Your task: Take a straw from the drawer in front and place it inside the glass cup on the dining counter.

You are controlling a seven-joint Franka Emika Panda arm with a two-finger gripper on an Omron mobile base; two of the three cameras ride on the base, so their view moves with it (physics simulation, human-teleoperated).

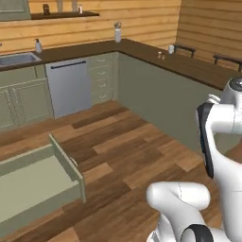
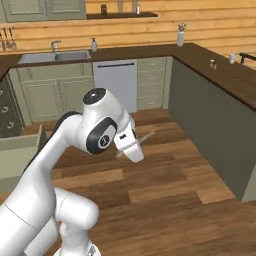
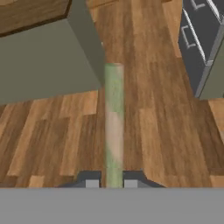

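The long dark brown wood-plank dining counter [image 1: 189, 64] on its plain sage-green base ran along the right of the room, well apart from the arm. At lower left in the left base view the wide, shallow sage-green drawer [image 1: 33, 182] stood pulled open, its plain green inside bare where it could be seen. The two-finger gripper [image 3: 113, 180] was clenched on a thin pale green-and-tan straw [image 3: 113, 127], which stuck straight out from between the dark fingertips over the plank floor; in the right base view its end poked out past the wrist. The small translucent whitish glass cup [image 1: 171, 49] stood on the counter top, just beside two tiny brown-and-white shakers [image 1: 161, 56]. By my reading, the pick was done and the carry was in hand. The next move called for closing the distance to the counter, bringing the straw over the cup's mouth, tipping it downward and only then releasing.
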